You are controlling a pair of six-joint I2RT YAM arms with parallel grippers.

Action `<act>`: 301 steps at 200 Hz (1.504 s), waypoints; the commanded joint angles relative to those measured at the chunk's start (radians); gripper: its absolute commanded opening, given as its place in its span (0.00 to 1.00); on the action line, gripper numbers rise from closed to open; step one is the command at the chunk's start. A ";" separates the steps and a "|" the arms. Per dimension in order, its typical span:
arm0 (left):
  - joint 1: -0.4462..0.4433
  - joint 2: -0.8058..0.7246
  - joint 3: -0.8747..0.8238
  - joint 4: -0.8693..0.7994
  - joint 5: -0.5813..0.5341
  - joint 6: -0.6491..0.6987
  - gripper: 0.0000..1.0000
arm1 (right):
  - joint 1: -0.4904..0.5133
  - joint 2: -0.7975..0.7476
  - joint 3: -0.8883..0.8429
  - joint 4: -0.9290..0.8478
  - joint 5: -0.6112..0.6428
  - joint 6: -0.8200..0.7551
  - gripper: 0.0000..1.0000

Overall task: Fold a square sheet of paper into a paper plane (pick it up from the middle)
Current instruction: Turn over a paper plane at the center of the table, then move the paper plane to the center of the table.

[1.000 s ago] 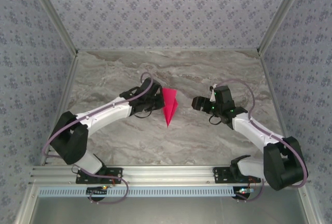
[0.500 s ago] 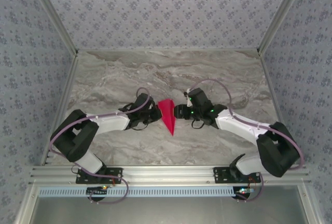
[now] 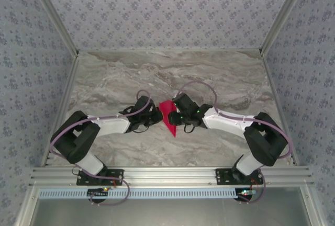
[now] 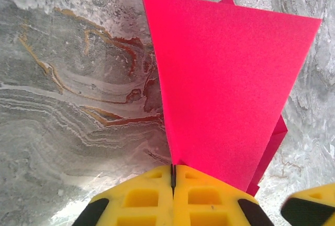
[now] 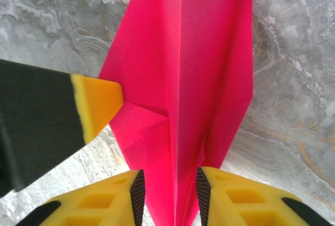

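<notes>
The right end effector (image 5: 168, 190) had swung in, jaws narrowing (not yet clamped) astride the magenta-pink paper plane (image 3: 168, 116) that the left end effector (image 4: 172, 178) pinched, ready for creasing.

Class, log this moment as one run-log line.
left tool: shut on paper plane | right tool: open, straddling plane's centre fold | plane between both tools

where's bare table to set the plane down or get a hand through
Free: far table up to the back wall, and the near strip before the rail. Crowded at centre, where left gripper and right gripper flank the paper plane.
</notes>
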 commanded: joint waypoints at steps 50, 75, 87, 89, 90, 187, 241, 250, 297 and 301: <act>0.002 -0.036 -0.001 0.027 0.018 -0.006 0.00 | 0.008 0.080 0.049 -0.034 -0.015 -0.003 0.37; 0.002 -0.035 0.000 0.035 0.025 -0.006 0.00 | 0.007 0.093 0.047 -0.017 -0.054 0.000 0.40; 0.002 -0.034 0.001 0.036 0.031 -0.006 0.00 | 0.007 0.095 0.045 -0.009 -0.071 0.002 0.43; 0.002 -0.034 0.001 0.038 0.032 -0.006 0.00 | 0.008 0.096 0.045 -0.007 -0.074 0.002 0.43; 0.002 -0.034 0.001 0.038 0.031 -0.006 0.00 | 0.007 0.096 0.045 -0.007 -0.076 0.001 0.43; 0.002 -0.031 0.001 0.051 0.056 -0.001 0.00 | 0.001 0.118 0.048 -0.007 -0.068 0.004 0.44; 0.002 -0.030 0.001 0.048 0.056 0.000 0.00 | 0.002 0.130 0.065 -0.045 -0.026 0.007 0.37; 0.002 -0.030 0.001 0.048 0.055 0.000 0.00 | 0.002 0.132 0.069 -0.048 -0.019 0.007 0.34; 0.002 -0.032 0.004 0.036 0.050 0.001 0.00 | 0.000 0.152 0.087 -0.073 0.016 0.022 0.21; 0.001 -0.032 0.003 0.034 0.049 0.000 0.00 | 0.001 0.155 0.091 -0.077 0.017 0.022 0.21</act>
